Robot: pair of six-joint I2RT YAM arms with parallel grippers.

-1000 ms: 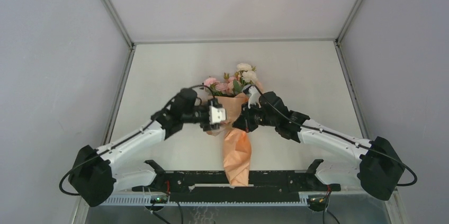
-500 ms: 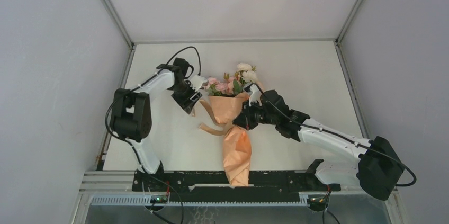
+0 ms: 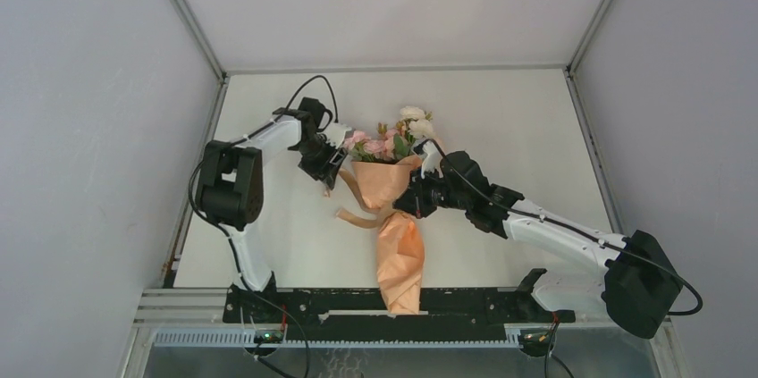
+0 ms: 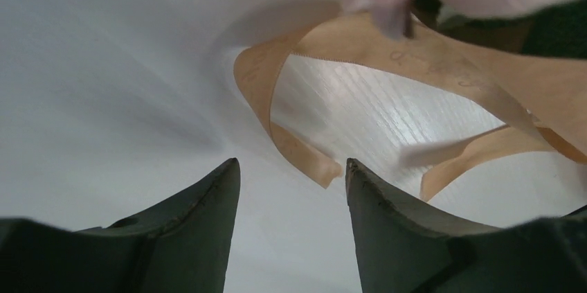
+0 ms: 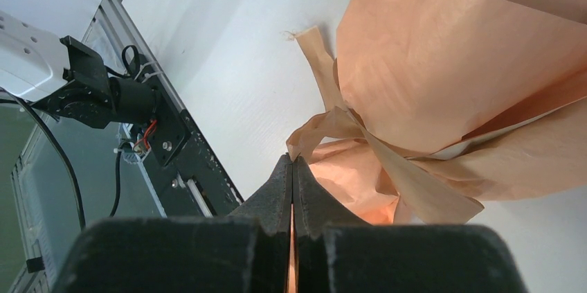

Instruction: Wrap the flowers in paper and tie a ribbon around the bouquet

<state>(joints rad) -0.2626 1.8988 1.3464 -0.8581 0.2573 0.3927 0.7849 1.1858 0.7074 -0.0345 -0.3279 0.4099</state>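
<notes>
Two grippers flank the bouquet point(image 3: 399, 248), which lies on the white table point(image 3: 509, 119) with its roses point(image 3: 393, 138) pointing to the far side: the left gripper point(image 3: 327, 169), jaws spread, hovers by the loose ribbon point(image 3: 356, 205) loop, and the right gripper point(image 3: 408, 202), jaws pressed together, pinches the ribbon at the cone's waist

My left gripper point(image 4: 291, 165): jaws apart, the ribbon's loose end between them. A ribbon point(image 4: 256, 92) loop curls just ahead on the table point(image 3: 501, 128), flowers point(image 3: 393, 138) overhanging it. Bare table to my left and on the far side. My right gripper point(image 5: 291, 160), pinched on ribbon at the bouquet's point(image 3: 400, 253) waist, blocks that flank; open table lies right of it.
</notes>
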